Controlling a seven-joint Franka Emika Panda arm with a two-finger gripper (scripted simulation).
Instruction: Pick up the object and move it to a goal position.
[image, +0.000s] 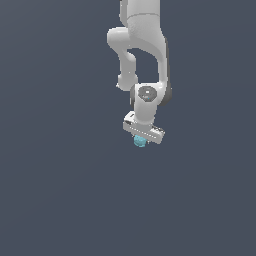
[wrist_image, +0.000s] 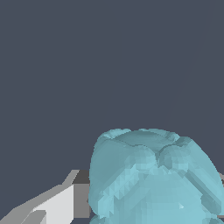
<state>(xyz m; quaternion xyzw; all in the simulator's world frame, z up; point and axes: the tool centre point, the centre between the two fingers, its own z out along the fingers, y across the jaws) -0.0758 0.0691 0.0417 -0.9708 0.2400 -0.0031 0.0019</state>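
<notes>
The end effector (image: 140, 140) sits clamped on the teal blob (image: 139, 142) tucked just beneath it, so carry it smoothly, keeping the squeeze firm.

The white arm (image: 142, 40) hangs downward, its claw (image: 140, 140) pointing down with fingers closed around something.

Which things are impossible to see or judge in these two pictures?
- Exterior view: the gripper fingers are too small, so the grip on the teal blob is unclear.
- Wrist view: the blob is cut by the picture edge and hides one finger.
- No goal marker is visible.
</notes>
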